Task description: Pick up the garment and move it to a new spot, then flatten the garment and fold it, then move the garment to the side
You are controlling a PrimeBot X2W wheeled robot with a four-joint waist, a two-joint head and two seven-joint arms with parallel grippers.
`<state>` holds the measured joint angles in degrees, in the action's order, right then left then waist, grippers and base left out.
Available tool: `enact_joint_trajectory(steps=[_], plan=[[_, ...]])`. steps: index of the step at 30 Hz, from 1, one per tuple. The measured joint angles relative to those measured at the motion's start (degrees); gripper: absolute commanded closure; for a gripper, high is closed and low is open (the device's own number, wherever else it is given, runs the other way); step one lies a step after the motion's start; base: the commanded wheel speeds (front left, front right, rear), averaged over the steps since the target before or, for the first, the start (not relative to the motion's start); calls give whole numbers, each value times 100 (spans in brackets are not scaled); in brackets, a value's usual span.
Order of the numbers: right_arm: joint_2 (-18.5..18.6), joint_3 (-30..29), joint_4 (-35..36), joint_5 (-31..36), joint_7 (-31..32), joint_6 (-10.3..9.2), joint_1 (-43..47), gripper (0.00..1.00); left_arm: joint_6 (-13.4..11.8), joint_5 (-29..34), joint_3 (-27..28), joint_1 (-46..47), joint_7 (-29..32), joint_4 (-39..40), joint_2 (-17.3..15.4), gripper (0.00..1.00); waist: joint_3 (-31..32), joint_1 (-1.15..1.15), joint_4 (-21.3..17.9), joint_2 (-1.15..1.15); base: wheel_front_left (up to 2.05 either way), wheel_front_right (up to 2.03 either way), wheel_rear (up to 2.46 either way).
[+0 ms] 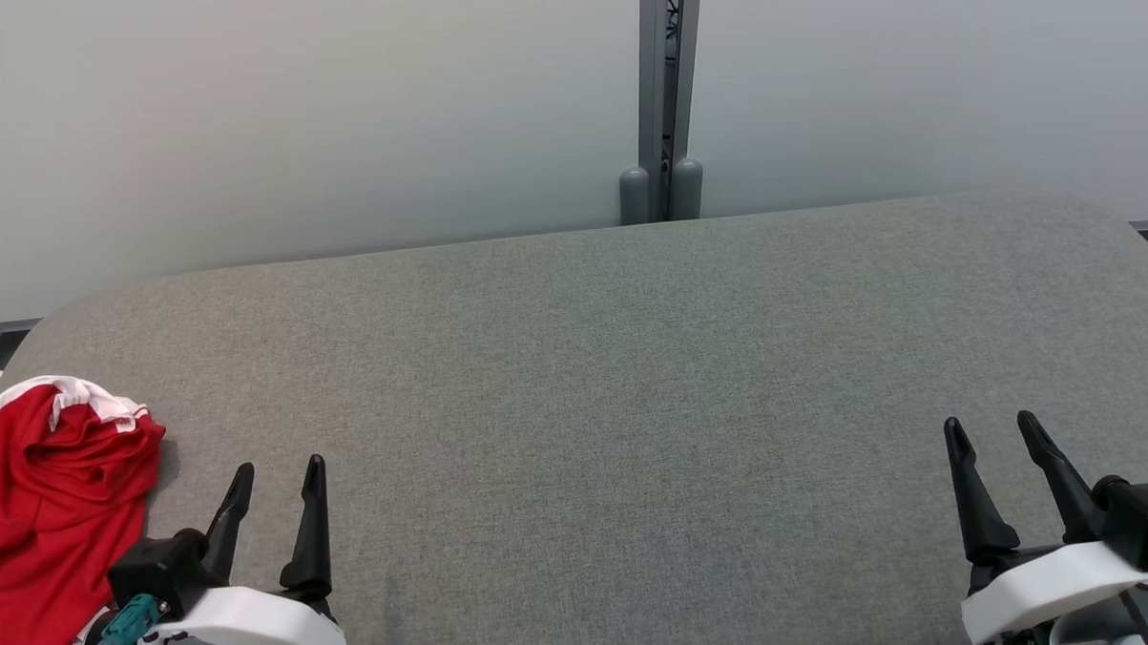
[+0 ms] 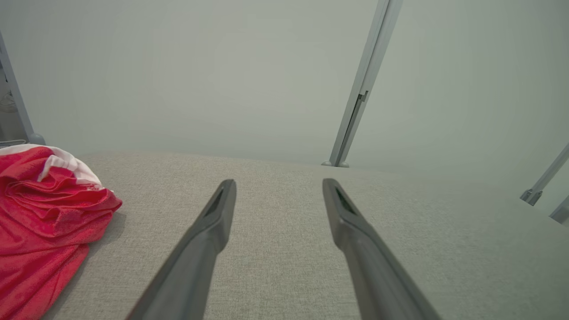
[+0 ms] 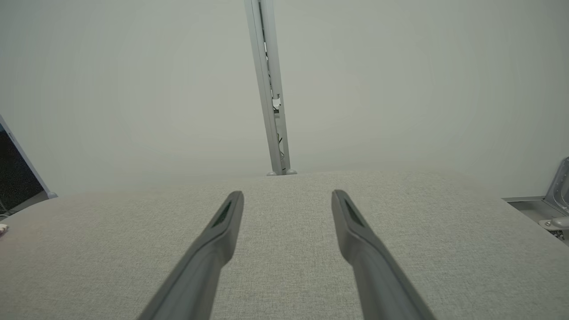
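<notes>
Nearest, the left gripper point(image 1: 279, 476) hangs over the grey table point(image 1: 633, 378) at lower left, fingers spread and empty. The right gripper point(image 1: 993, 432), well apart at lower right, is likewise spread and empty. The red garment point(image 1: 50, 503) lies crumpled at the table's left edge, just beside the left gripper's outer side, apart from it. Beyond, a post point(image 1: 666, 100) stands against the wall.

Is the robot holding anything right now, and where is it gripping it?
Nothing. The left gripper and right gripper have open, empty jaws; the garment lies loose beside the left one.
</notes>
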<state>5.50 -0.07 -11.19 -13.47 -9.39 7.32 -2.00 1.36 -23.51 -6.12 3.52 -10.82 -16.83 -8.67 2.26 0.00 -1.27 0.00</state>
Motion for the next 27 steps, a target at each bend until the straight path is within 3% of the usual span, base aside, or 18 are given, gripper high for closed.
enact_joint_trajectory(steps=[15,27], plan=[[-82,12,-64,616,-123,1,27,0,-119,521,-108,-8,-157,-141,-96,0,43,0,6,0,0,0,0],[-179,-76,-113,613,-226,10,63,0,-160,745,-136,-9,-281,-223,-90,0,57,0,9,0,0,0,0]])
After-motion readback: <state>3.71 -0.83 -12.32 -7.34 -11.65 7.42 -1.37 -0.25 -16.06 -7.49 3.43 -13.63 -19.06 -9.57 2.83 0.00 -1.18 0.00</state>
